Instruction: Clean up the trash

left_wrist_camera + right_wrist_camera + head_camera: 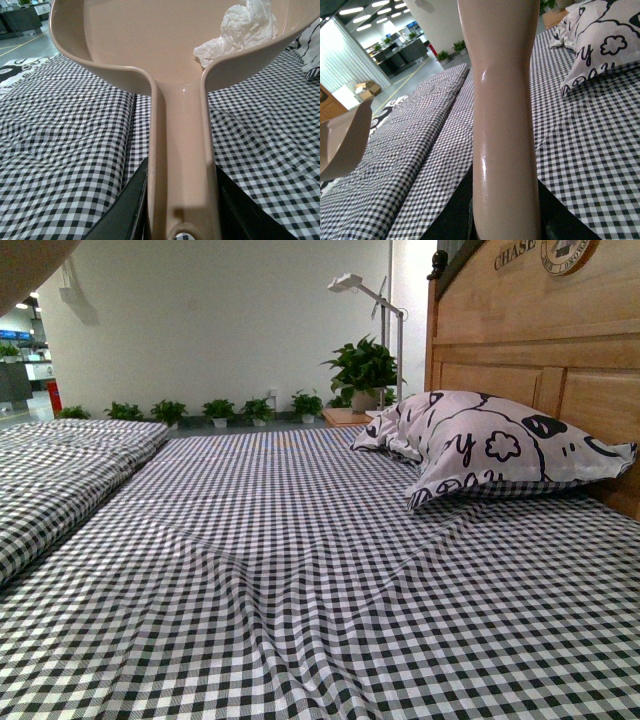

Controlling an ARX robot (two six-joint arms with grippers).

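Observation:
In the left wrist view my left gripper [182, 210] is shut on the handle of the beige dustpan [150, 40], held above the checked bedsheet. The trash [240, 30], a crumpled white paper wad, lies inside the pan near its rim. In the right wrist view my right gripper [505, 215] is shut on the beige brush handle [502, 110], which rises upright; the bristles are out of view. An edge of the dustpan [345, 145] shows there too. Neither gripper shows in the front view.
The black-and-white checked bedsheet [300, 570] covers the bed. A printed pillow [490, 445] leans on the wooden headboard [540, 340] at the right. A folded checked quilt [60, 470] lies left. Potted plants [365, 370] and a lamp stand behind.

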